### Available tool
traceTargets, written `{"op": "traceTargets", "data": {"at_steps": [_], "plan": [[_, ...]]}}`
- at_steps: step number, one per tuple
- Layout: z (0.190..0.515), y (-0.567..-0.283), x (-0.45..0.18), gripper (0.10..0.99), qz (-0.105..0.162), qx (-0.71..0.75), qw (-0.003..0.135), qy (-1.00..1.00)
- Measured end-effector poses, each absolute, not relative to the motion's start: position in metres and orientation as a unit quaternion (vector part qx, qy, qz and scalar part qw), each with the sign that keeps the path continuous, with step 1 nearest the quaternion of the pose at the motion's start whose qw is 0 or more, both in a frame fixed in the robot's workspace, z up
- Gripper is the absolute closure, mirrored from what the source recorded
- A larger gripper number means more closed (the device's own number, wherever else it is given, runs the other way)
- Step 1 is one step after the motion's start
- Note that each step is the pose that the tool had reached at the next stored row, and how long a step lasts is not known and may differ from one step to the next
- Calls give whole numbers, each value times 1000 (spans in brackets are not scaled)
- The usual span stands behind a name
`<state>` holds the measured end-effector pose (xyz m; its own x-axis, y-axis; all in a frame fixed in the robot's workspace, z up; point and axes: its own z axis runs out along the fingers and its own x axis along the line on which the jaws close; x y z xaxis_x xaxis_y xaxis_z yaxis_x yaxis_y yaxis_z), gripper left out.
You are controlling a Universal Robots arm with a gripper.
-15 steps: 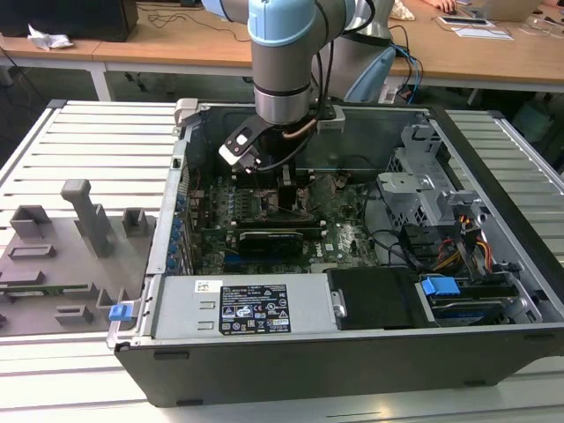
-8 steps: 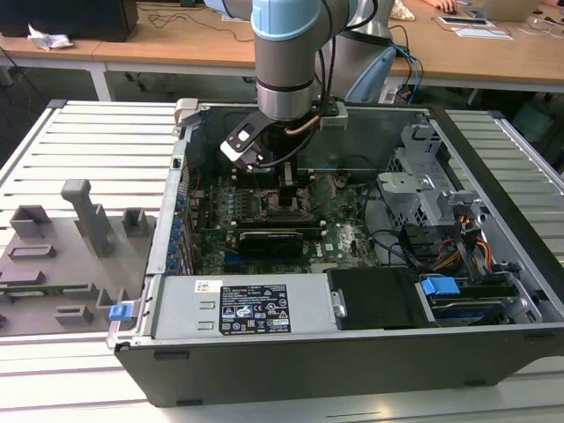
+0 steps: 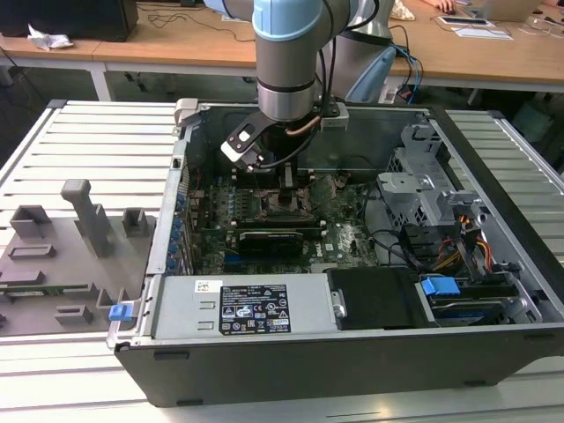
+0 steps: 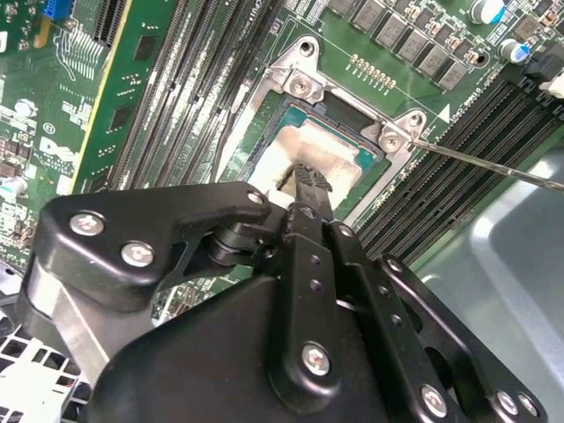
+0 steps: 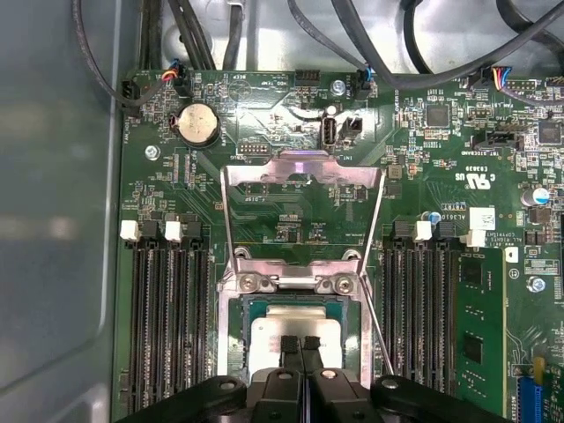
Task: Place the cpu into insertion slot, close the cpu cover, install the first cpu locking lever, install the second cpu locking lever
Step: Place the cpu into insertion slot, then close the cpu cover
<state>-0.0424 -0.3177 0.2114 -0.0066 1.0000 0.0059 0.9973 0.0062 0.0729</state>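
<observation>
- The cpu [image 5: 269,339], a small flat square chip with a pale silver-beige face and a dark green border, lies flat inside the slot, square to its edges.
- The insertion slot [image 5: 231,330] is a square socket with a metal surround, set in the green circuit board [image 5: 291,132]; the cpu fills its centre.
- The cpu cover [image 5: 304,167], a thin silver-grey frame with a large square window, is swung open on a hinge at one edge of the slot, clear of the cpu.
- One locking lever [image 5: 375,326], a thin bare metal rod, slants away from the slot's corner by the hinge.
</observation>
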Motion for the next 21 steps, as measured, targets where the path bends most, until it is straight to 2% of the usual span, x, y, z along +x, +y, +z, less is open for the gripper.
{"op": "traceTargets", "data": {"at_steps": [21], "plan": [[215,-318,-42,980,28,705,23,708]]}}
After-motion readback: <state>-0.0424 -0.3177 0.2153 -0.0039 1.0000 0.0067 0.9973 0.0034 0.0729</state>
